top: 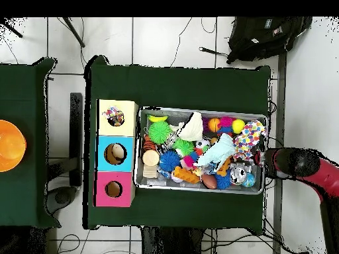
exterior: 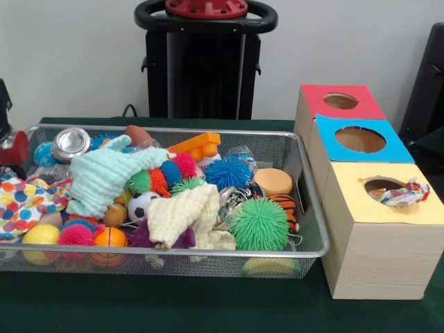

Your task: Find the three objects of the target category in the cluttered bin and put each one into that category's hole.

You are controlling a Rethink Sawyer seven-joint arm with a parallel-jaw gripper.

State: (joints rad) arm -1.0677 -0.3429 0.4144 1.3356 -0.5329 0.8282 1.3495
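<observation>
Overlooking the bin [top: 202,110]: red arm [top: 301,163], barely visible frontally.

Brightness: both views are evenly lit, nothing dim, pretty flat indoor light.
Shadows: soft ones only; a faint dark patch on the green tablecloth [exterior: 208,305] under the wire bin [exterior: 305,208], and shade inside the box holes [exterior: 360,139].
Glare: the metal bowl [exterior: 71,143] catches bright highlights, and the white floor [top: 165,36] in the overhead view looks close to blown out.
Focus: front view is a bit soft overall, toy textures smear together; overhead detail is coarse.
</observation>
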